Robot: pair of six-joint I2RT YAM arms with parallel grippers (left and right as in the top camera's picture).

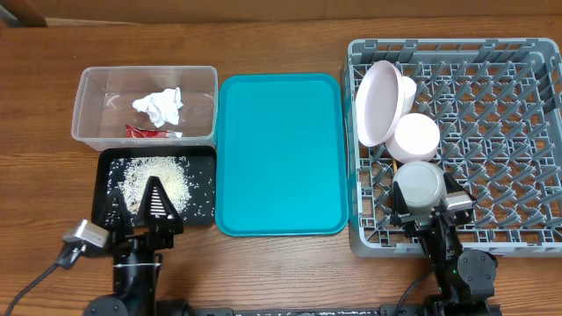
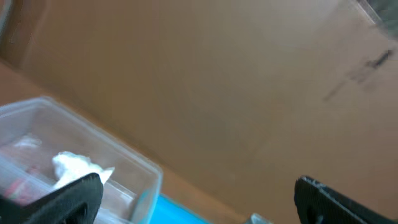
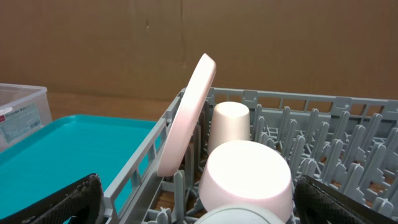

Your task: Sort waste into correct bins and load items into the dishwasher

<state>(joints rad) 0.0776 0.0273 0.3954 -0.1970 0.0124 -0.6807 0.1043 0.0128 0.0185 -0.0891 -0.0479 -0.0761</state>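
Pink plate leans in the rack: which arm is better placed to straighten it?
Right, likely. The right gripper, open, is over the grey rack near the pink plate; the left gripper is over the black tray.

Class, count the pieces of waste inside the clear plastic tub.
2 in the clear tub: a crumpled white tissue near the middle, a red wrapper by the wall facing the black tray. More could hide under the tissue.

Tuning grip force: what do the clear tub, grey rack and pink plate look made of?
Clear tub: likely thin plastic, glossy; the tissue shows through its wall. Grey rack: moulded plastic, matte, by its uniform lattice and pegs. Pink plate: smooth, opaque, slight sheen; ceramic or melamine, cannot tell.
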